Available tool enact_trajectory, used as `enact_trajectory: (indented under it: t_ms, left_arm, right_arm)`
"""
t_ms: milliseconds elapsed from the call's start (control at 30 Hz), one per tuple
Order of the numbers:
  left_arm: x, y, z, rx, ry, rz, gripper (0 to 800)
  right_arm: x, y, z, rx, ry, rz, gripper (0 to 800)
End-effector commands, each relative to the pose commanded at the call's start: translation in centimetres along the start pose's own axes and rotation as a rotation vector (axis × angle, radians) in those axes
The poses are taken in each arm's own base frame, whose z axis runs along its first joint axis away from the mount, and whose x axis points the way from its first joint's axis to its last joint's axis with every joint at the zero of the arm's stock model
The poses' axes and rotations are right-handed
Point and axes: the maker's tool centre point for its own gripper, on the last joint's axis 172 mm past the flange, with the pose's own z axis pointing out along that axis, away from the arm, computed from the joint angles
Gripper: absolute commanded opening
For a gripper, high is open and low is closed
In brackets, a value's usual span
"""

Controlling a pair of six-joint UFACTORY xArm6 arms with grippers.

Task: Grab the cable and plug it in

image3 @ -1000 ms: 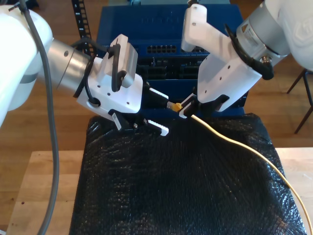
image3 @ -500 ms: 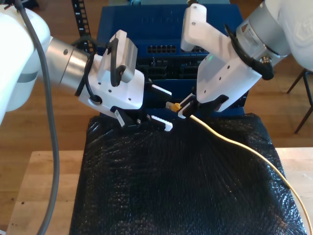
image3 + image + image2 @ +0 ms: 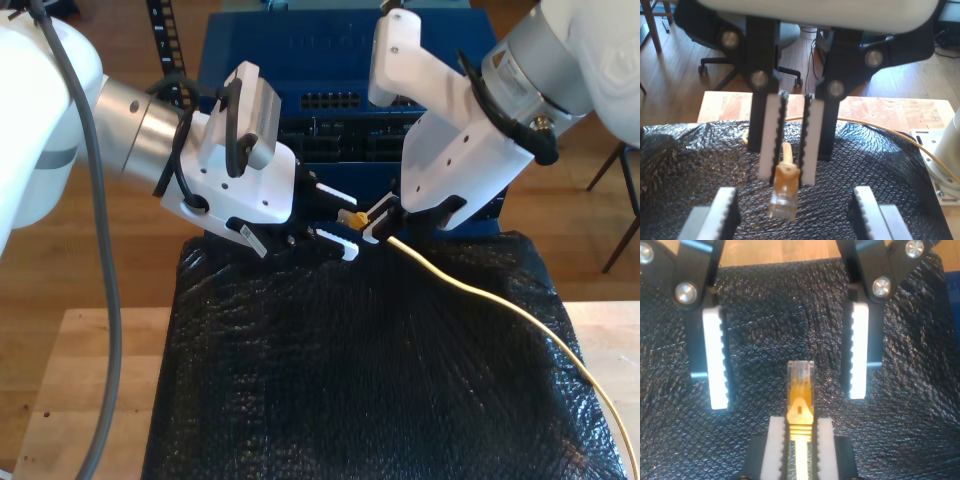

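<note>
Right now my second claw [image 3: 370, 222], at the exterior view's right, is clamped on the yellow cable [image 3: 480, 295] just behind its clear plug [image 3: 800, 375], which sticks out past the fingertips. From there the cable trails across the black mat [image 3: 350, 380] toward the exterior view's lower right. My first claw [image 3: 343, 220], at the exterior view's left, stands open and holds nothing, its fingers [image 3: 715, 360] spread on either side of the plug, apart from it. A blue rack unit [image 3: 260, 60] stands behind both claws
</note>
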Motion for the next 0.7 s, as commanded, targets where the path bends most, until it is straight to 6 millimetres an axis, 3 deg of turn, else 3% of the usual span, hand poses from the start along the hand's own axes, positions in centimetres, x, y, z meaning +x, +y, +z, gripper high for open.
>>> enact_trajectory:
  t_ms: [67,133,200,267,633,700]
  left_arm:
    - [0.20,-0.01,-0.03,0.002,0.006,0.001,449]
    - [0.24,-0.04,-0.02,0.005,0.013,-0.002,359]
    - [0.35,-0.04,0.05,0.003,0.021,-0.004,351]
    - [0.34,0.02,0.11,0.003,0.026,-0.007,268]
    - [0.26,0.01,0.10,0.003,0.026,-0.007,239]
    - [0.20,0.03,0.13,0.003,0.026,-0.009,199]
  right_arm:
    - [0.00,0.00,0.00,0.000,0.000,0.000,8]
    - [0.00,0.00,0.00,0.000,0.000,0.000,8]
    - [0.00,0.00,0.00,0.000,0.000,0.000,8]
    - [0.00,0.00,0.00,0.000,0.000,0.000,8]
    - [-0.06,0.01,-0.03,-0.001,0.000,0.001,8]
    - [-0.12,-0.02,0.03,0.000,-0.001,0.002,8]
